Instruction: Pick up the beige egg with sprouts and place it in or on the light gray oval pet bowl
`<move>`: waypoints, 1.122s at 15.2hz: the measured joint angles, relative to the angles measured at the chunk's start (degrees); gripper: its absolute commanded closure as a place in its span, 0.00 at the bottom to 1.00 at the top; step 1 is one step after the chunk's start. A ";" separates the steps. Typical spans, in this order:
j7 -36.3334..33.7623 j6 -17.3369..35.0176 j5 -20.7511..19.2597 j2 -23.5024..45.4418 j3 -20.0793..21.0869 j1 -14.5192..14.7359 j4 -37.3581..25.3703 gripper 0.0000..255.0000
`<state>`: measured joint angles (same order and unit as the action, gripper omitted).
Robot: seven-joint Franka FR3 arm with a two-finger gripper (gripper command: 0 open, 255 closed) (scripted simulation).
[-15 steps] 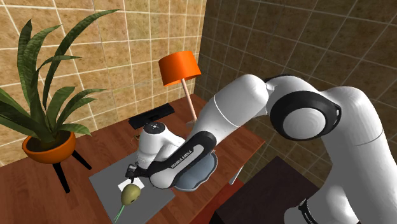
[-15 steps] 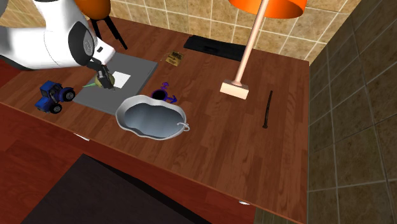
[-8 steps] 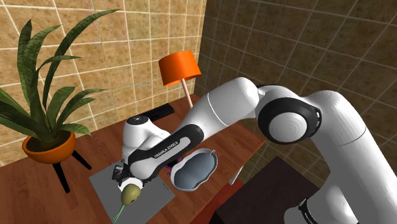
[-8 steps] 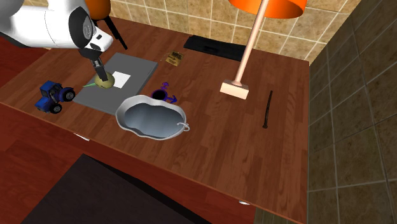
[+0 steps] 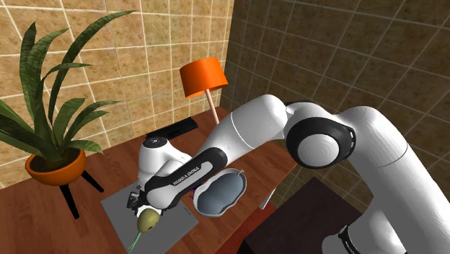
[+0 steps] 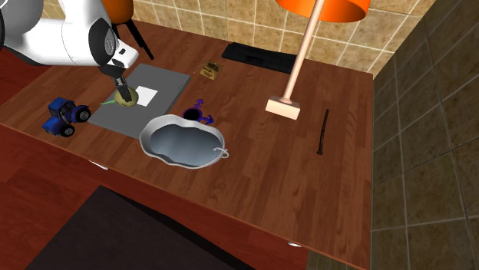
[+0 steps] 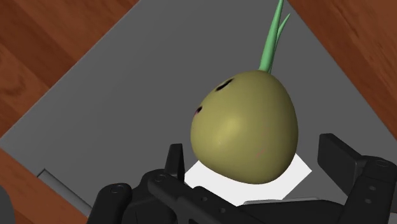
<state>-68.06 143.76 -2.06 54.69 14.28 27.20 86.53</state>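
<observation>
The gripper (image 7: 254, 156), jaws apart, straddles the egg (image 7: 245, 127) lying on the grey mat (image 7: 127, 95), seemingly without touching. Closing gently across its widest part, clear of the sprouts (image 7: 273, 38), should prevent slipping.

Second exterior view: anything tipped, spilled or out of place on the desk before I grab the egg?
Nothing stands out. The egg lies on the gray mat, the bowl sits upright beside it, the toy tractor is on its wheels, and the lamp stands.
</observation>
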 measured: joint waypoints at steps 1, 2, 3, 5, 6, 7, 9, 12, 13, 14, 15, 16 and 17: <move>0.00 0.01 0.00 0.01 0.00 0.00 -0.01 0.00; 0.00 0.01 0.00 0.02 0.00 0.00 -0.01 0.00; 0.00 0.01 0.00 0.02 0.00 0.00 -0.01 1.00; 0.00 0.03 0.00 -0.05 0.00 -0.01 -0.07 1.00; 0.00 0.02 0.00 -0.08 0.00 -0.01 -0.08 1.00; 0.00 0.03 0.00 -0.09 0.00 -0.01 -0.08 1.00; 0.00 0.03 -0.01 -0.09 0.00 -0.02 -0.11 1.00; 0.02 -0.01 -0.01 -0.07 -0.01 -0.03 -0.18 1.00; 0.03 0.01 0.00 -0.10 0.00 -0.04 -0.13 1.00; -0.02 -0.08 0.02 -0.38 0.03 -0.06 0.12 1.00; -0.09 -0.31 0.07 -0.93 0.11 -0.11 0.49 1.00; -0.08 -0.65 0.13 -1.51 0.18 -0.24 0.68 1.00; -0.12 -0.87 0.19 -2.19 0.27 -0.31 0.94 1.00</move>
<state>-68.18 142.89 -1.88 52.50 14.55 26.89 87.47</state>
